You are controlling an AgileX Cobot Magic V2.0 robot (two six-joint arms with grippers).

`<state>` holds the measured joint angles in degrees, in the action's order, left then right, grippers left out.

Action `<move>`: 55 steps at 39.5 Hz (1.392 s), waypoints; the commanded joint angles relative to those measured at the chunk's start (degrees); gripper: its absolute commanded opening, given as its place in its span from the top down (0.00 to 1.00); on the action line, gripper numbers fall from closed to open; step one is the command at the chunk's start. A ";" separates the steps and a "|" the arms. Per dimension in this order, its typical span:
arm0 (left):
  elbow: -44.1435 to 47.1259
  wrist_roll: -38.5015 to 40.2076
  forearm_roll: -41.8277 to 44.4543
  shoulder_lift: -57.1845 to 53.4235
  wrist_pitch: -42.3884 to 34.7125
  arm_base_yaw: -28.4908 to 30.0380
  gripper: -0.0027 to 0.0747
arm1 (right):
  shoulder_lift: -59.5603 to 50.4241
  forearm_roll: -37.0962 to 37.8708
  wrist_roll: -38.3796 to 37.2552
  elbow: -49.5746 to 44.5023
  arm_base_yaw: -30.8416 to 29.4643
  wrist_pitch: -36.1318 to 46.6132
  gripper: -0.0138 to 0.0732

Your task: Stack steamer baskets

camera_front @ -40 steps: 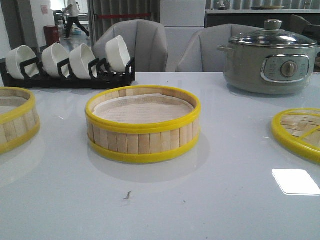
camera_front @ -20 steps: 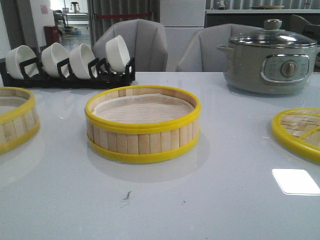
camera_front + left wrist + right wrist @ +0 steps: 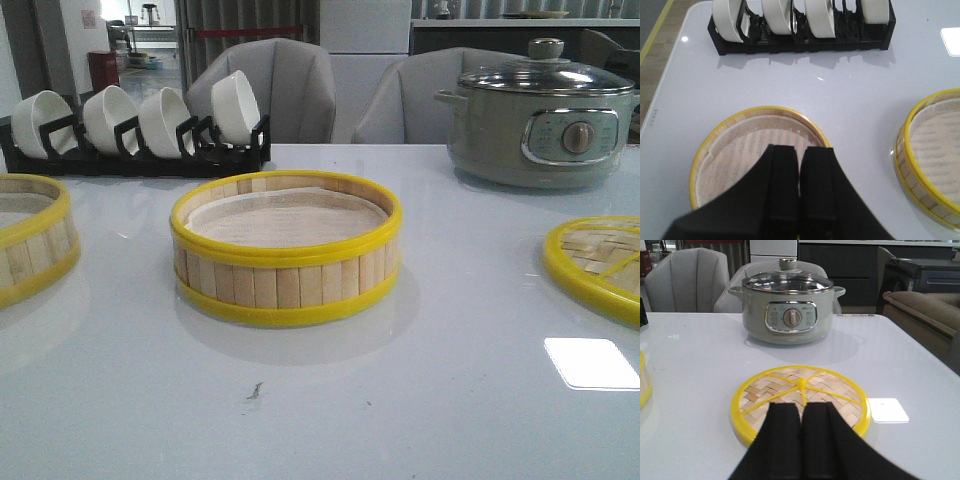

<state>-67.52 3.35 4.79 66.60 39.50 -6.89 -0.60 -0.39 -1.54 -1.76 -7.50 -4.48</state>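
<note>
Both jaws pressed shut, empty — left gripper (image 3: pixel 799 192) above one steamer basket (image 3: pixel 720 150).

1. The table (image 3: pixel 420 400) is smooth, glossy white, mirroring light.
2. The steamer baskets (image 3: pixel 286 250) (image 3: pixel 30 235) have pale matt bamboo slats, shiny yellow plastic-looking rims and paper linings.
3. The lid (image 3: pixel 801 402) is woven bamboo.
4. The pot (image 3: pixel 540 120) has a satin grey-green body under glass.
5. The bowls (image 3: pixel 165 120) look glazed.

Left steamer basket (image 3: pixel 30 238) and woven lid (image 3: pixel 600 262) cut by front-view edges
</note>
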 commanded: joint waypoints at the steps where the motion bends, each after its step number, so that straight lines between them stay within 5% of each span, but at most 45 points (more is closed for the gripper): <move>1: -2.20 0.71 1.06 -1.03 -5.46 -0.28 0.86 | -1.18 0.39 0.03 0.88 0.09 4.84 0.82; 28: -2.20 0.71 1.36 -1.03 -4.48 -0.28 0.86 | -1.18 0.39 0.03 0.88 0.09 4.84 0.82; 43: -2.20 0.71 0.36 -1.03 -4.40 -0.28 0.86 | -1.18 0.39 -0.17 1.24 0.00 13.38 0.82; 55: -2.20 0.71 0.36 -1.03 -3.99 -0.28 0.86 | 9.05 -4.65 -3.90 17.45 0.06 -3.68 0.82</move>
<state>-67.52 3.35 5.51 66.60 38.80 -6.89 2.44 -4.76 -5.11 8.87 -7.50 -8.07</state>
